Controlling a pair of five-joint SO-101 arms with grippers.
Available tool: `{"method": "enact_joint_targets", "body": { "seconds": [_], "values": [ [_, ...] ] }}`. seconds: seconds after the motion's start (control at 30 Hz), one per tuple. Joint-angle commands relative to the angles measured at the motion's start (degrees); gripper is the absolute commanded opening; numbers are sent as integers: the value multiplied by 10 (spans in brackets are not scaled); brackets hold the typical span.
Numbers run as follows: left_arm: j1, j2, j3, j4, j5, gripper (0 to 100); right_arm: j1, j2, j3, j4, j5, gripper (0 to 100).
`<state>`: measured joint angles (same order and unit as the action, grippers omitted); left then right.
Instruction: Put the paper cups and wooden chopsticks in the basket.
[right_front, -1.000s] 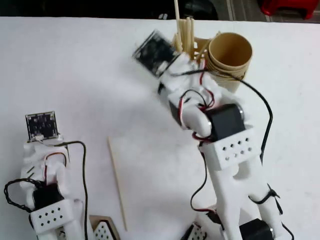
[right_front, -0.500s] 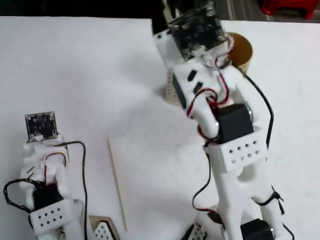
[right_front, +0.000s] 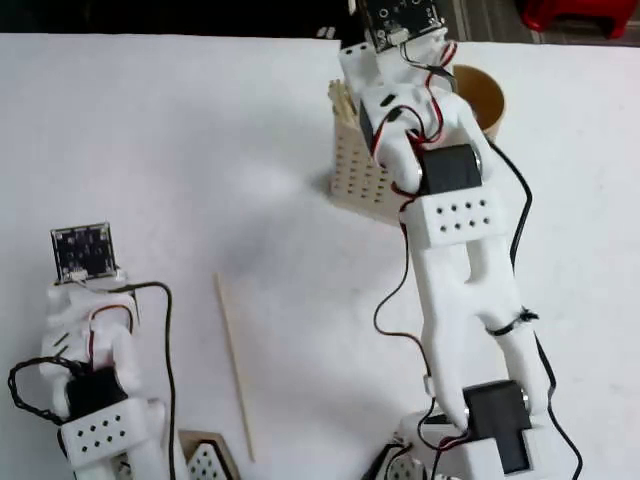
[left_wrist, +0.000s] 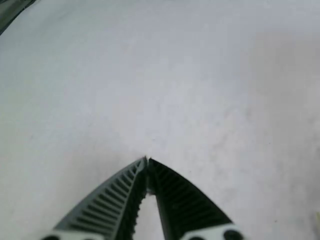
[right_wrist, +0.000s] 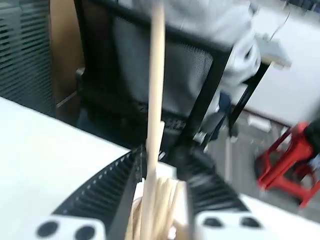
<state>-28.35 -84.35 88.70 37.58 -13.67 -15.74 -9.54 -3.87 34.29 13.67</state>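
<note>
Right arm (right_front: 460, 260): is stretching nearly straight across the surface (right_front: 180, 150), its wrist hanging over the basket (right_front: 362, 178) at the far edge.
Right pincer (right_wrist: 162, 160): jaws are standing narrowly apart above the bundled chopsticks (right_wrist: 160, 205), with an upright chopstick (right_wrist: 156, 75) rising between them, close against one jaw.
Left arm (right_front: 95, 390): is sitting folded at the near corner, well apart from the basket.
Left pincer (left_wrist: 148, 161): tips are meeting, gripping nothing, pointing over bare surface.
Paper cups (right_front: 482, 92): a brown rim is showing just beside the right arm at the basket's far end; whether it is sitting inside, cannot tell.
Loose chopstick (right_front: 232, 365): is lying flat between the two arms.
</note>
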Motion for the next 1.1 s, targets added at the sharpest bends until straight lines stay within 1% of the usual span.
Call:
{"method": "enact_joint_targets", "body": {
  "seconds": [0.0,0.07,0.17,0.2,0.23,0.27,0.3,0.37,0.4,0.5,0.6,0.73,0.77,0.83,0.9,0.97,1.07],
  "values": [
    [0,-7,-4,-7,-7,24,12,-54,-51,60,-49,217],
    [0,-7,-4,-7,-7,24,9,-95,-69,114,-57,173],
    [0,-7,-4,-7,-7,24,-1,-156,-73,202,-56,16],
    [0,-7,-4,-7,-7,24,-3,-172,-68,241,-56,14],
    [0,-7,-4,-7,-7,24,-4,-186,-53,282,-61,41],
    [0,-7,-4,-7,-7,24,-5,-197,-32,315,-61,48],
    [0,-7,-4,-7,-7,24,-14,-207,-7,339,-61,39],
    [0,-7,-4,-7,-7,24,-25,-221,62,359,-57,14],
    [0,-7,-4,-7,-7,24,-27,-229,103,358,-56,19],
    [10,-7,-4,-6,-11,24,-28,-247,218,327,-58,18],
    [28,-7,-7,-4,-52,24,-28,-272,328,278,-61,18],
    [37,-6,-22,4,-62,24,-28,-297,478,167,-61,18],
    [38,-5,-34,22,-64,24,-28,-298,515,131,-61,18],
    [44,-5,-75,72,-90,31,-29,-298,580,64,-62,18],
    [56,-5,-124,136,-111,69,-25,-300,629,6,-62,18],
    [66,-5,-175,200,-113,96,-22,-304,651,-23,-62,18],
    [95,-4,-240,279,-117,101,-18,-300,652,-29,-62,18]
  ]
}}
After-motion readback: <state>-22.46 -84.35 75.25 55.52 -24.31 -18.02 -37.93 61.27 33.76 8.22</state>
